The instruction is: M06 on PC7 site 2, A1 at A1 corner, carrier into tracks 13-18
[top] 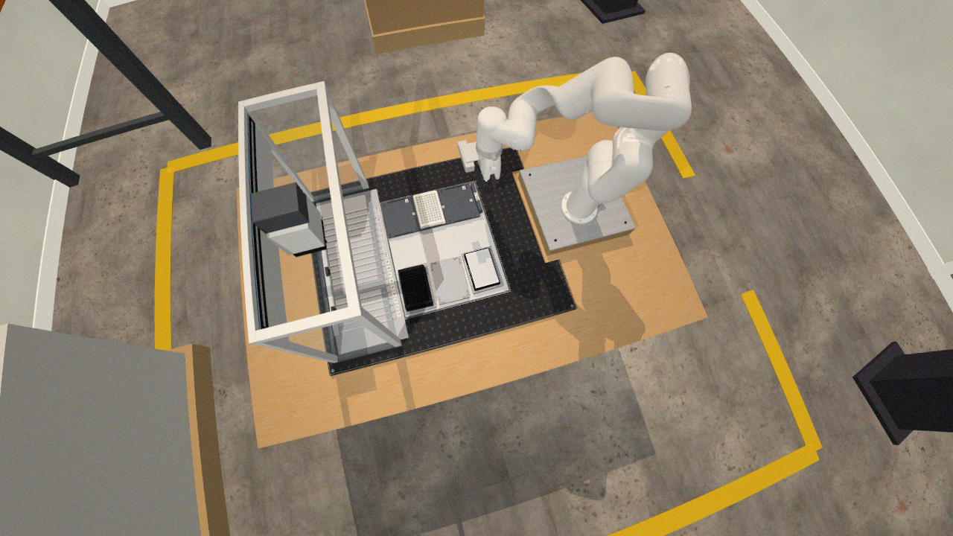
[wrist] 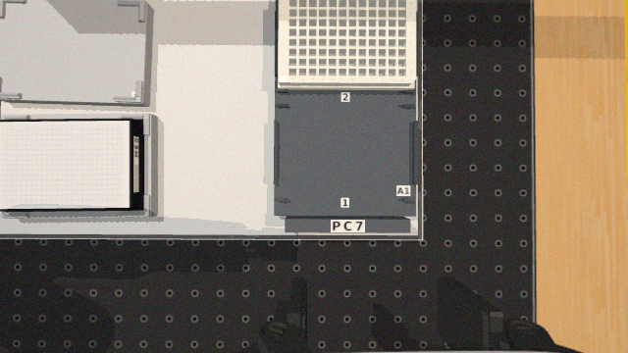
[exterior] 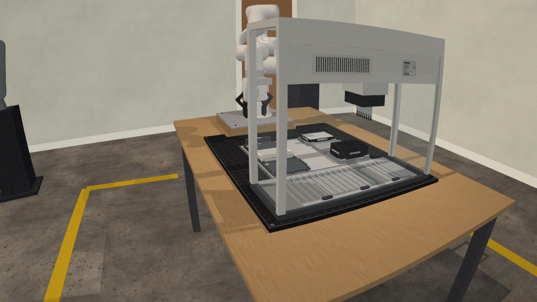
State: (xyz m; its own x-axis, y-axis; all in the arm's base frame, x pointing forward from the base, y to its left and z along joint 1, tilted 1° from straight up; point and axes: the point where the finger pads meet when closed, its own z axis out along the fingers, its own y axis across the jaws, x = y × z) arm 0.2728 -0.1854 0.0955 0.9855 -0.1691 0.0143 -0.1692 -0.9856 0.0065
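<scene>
PC7 [top: 459,206] [exterior: 290,165] [wrist: 345,152], a dark grey carrier, lies on the apron in front of the rails [top: 356,243] [exterior: 337,183], roughly in line with them. M06 [top: 429,208] [exterior: 275,154] [wrist: 347,39], a cream 96-well plate, lies on site 2 and looks flat; its labels cannot be read. Sites 1 and 3 are empty. M60 [top: 482,268] [exterior: 317,136] [wrist: 69,164] and the black M09 [top: 416,286] [exterior: 349,149] sit in their nests. The gripper [top: 491,179] [exterior: 255,115] [wrist: 371,301] is open and empty, above the black board beyond the handle end.
The empty nest S2 [top: 451,281] [wrist: 74,64] lies between M60 and M09. The instrument's white frame [top: 339,219] [exterior: 281,150] stands over the rails, with a pipetting head [top: 289,217] [exterior: 364,98] hanging inside. The robot's base plate [top: 576,199] is beside the black board.
</scene>
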